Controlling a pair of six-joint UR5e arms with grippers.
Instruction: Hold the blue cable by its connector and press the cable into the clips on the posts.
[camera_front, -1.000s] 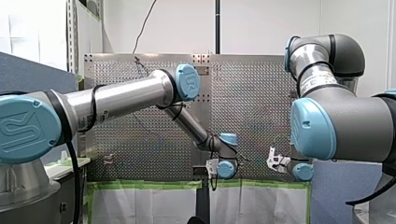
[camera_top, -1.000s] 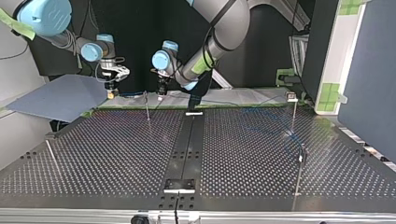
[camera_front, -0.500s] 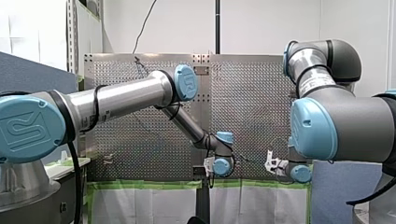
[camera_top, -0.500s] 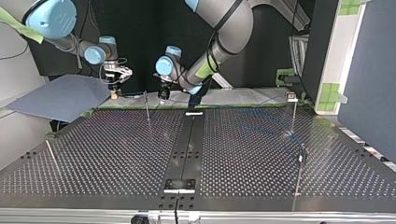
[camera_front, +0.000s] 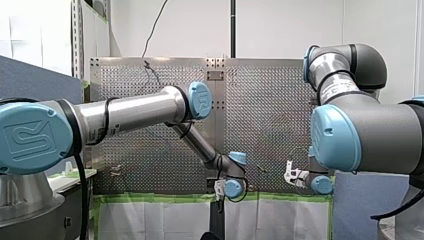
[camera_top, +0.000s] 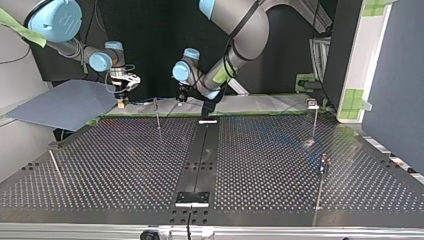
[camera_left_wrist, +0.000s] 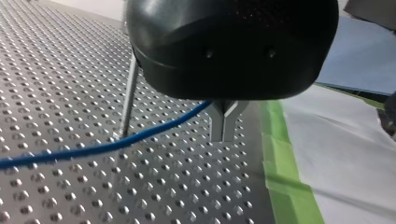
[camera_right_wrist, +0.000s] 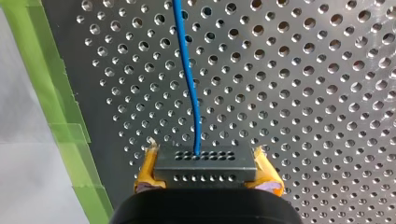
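In the right wrist view my right gripper (camera_right_wrist: 206, 169) is shut on a black connector (camera_right_wrist: 205, 157) between its yellow pads (camera_right_wrist: 146, 169). The blue cable (camera_right_wrist: 189, 74) leaves the connector and runs ahead over the perforated table. In the left wrist view my left gripper (camera_left_wrist: 223, 134) has its metal fingers shut, and the blue cable (camera_left_wrist: 93, 148) runs out from between them, past a thin post (camera_left_wrist: 129, 95). In the top view my right gripper (camera_top: 120, 101) and my left gripper (camera_top: 180, 96) hang at the table's far edge, on either side of a post (camera_top: 158, 114).
More posts stand at the top view's right (camera_top: 315, 119) (camera_top: 322, 167) and near left (camera_top: 55, 167). Green tape (camera_left_wrist: 280, 163) and white paper (camera_left_wrist: 336, 154) border the table beside my left gripper. A grey-blue sheet (camera_top: 65, 102) lies off the far left corner.
My left arm has sunk lower, and its gripper has shifted a little toward the top view's right along the far edge. My right gripper has stayed nearly in place.
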